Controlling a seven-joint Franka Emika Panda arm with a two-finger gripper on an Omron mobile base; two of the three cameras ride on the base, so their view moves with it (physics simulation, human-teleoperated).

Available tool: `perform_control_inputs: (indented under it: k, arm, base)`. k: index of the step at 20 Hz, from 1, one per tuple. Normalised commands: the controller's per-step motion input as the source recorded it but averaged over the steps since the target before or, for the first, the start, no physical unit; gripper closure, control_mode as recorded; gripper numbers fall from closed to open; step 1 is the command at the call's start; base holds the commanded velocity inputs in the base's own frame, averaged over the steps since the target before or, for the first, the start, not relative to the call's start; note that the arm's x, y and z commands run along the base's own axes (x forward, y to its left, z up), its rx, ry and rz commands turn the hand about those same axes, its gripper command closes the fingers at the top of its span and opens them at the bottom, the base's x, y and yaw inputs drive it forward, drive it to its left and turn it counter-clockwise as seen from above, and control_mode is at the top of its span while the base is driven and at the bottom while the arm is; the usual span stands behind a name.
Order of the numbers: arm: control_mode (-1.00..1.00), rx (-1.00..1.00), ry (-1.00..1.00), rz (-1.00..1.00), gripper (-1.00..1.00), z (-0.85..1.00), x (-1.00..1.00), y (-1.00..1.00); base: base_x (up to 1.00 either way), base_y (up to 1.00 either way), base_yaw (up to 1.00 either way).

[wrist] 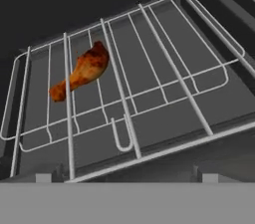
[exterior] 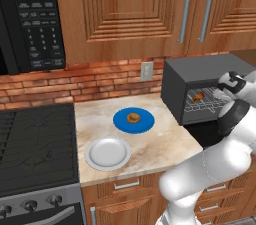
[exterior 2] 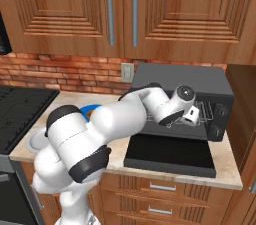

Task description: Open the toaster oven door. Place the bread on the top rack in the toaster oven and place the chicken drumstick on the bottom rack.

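Observation:
The toaster oven (exterior: 200, 69) (exterior 2: 185, 76) stands at the counter's right end. Its door (exterior 2: 170, 154) (exterior: 210, 131) lies folded down flat in front. Inside, the chicken drumstick (wrist: 82, 71) (exterior: 197, 97) rests on a silver wire rack (wrist: 164, 83); I cannot tell which level that rack is. The bread (exterior: 133, 117) sits on a blue plate (exterior: 120, 121) left of the oven. My gripper (wrist: 127, 175) (exterior 2: 192, 115) (exterior: 220, 87) is open at the oven's mouth. It points in at the rack with nothing between its fingers, short of the drumstick.
An empty white plate (exterior: 92, 155) lies near the counter's front edge. A stove (exterior: 35, 144) adjoins the counter on the left, with a black microwave (exterior: 35, 14) above it. Wooden cabinets (exterior 2: 120, 9) hang over the oven.

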Motion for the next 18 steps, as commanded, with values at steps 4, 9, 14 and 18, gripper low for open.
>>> perform_control_inputs:
  k: [4, 9, 14, 18]
  arm:
    - [-1.00, -0.06, 0.09, 0.04, -1.00, -0.65, -0.63, 0.01]
    - [-1.00, -0.06, 0.04, 0.04, -1.00, -0.69, -0.69, 0.00]
    - [-1.00, -0.07, 0.01, 0.03, -1.00, -0.69, -0.76, 0.00]
    - [-1.00, -0.07, 0.00, 0.03, -1.00, -0.66, -0.80, 0.00]
  base:
    - [0.00, 0.00, 0.00]
    - [0.00, 0.00, 0.00]
    - [0.00, 0.00, 0.00]
    - [0.00, 0.00, 0.00]
